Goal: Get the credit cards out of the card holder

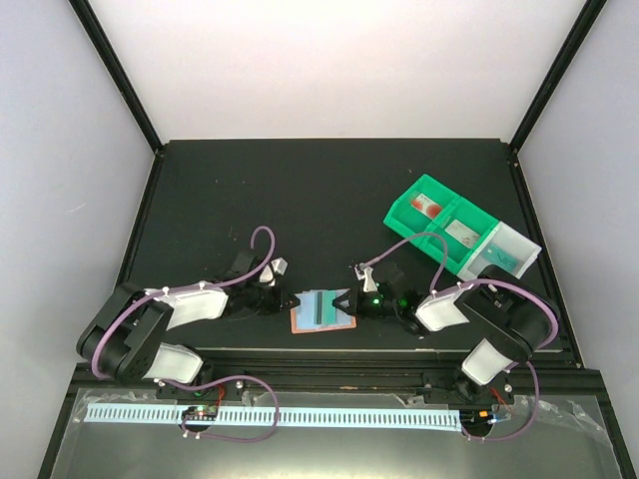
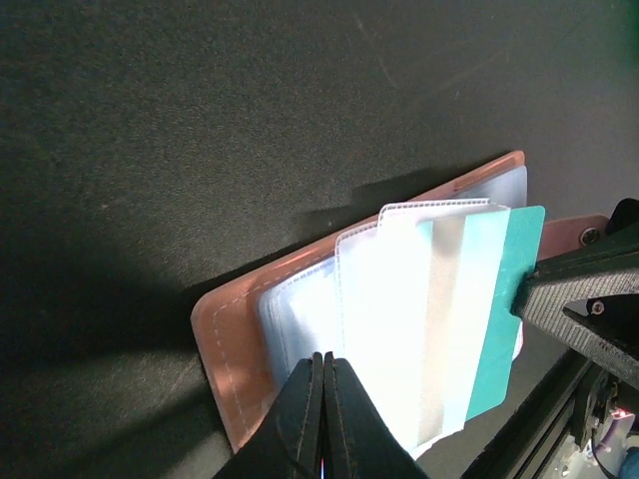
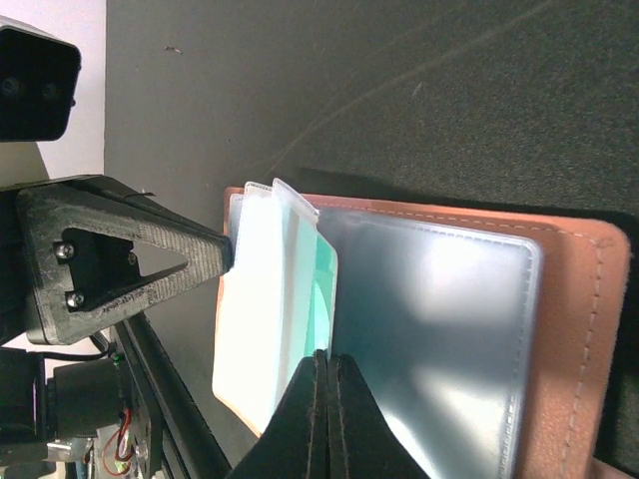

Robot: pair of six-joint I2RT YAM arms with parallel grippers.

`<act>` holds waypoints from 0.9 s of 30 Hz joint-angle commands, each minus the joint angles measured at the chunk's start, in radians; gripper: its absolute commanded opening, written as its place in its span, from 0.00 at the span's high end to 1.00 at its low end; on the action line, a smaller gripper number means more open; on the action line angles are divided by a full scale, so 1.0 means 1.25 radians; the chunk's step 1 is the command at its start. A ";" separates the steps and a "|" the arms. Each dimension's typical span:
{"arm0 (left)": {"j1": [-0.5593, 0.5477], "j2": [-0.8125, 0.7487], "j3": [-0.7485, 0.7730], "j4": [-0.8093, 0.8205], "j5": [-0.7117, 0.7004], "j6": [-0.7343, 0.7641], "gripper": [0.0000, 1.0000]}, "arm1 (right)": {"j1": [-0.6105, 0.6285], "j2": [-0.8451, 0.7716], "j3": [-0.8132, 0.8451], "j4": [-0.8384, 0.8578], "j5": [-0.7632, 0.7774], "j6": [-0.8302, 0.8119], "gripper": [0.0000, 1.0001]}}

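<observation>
The left tool point(image 2: 322, 357) is pressed together, tip on a clear sleeve point(image 2: 295, 319); whether it nips that sleeve is hard to tell; the salmon card holder point(image 2: 225, 349) lies open on the desk point(image 1: 250, 190) near its front edge, sleeves fanned, a teal credit card point(image 2: 504, 309) half hidden among them; the right tool point(image 3: 326, 357), likewise pressed together, meets the opposite side.

Arms folded low, forearms converging at centre. Left pincer point(image 1: 284, 299) points toward 3 o'clock, fingers pressed together; right pincer point(image 1: 345, 301) toward 9 o'clock, likewise closed.
</observation>
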 commanded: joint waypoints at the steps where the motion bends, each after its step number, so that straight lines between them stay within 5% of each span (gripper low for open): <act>1: -0.002 -0.042 0.032 -0.063 -0.038 0.018 0.98 | -0.004 -0.031 -0.002 -0.032 0.023 -0.011 0.99; 13: -0.003 -0.081 0.062 -0.083 -0.020 0.003 0.95 | -0.004 -0.265 0.015 -0.317 0.144 -0.115 0.99; 20: -0.002 -0.196 0.121 -0.211 -0.032 0.020 0.37 | -0.001 -0.364 0.075 -0.447 0.224 -0.267 0.99; 23: -0.002 -0.239 0.140 -0.240 0.002 -0.002 0.28 | 0.008 -0.397 0.127 -0.494 0.268 -0.371 0.99; 27: -0.002 -0.296 0.129 -0.180 0.095 -0.087 0.27 | 0.032 -0.434 0.145 -0.452 0.309 -0.506 0.99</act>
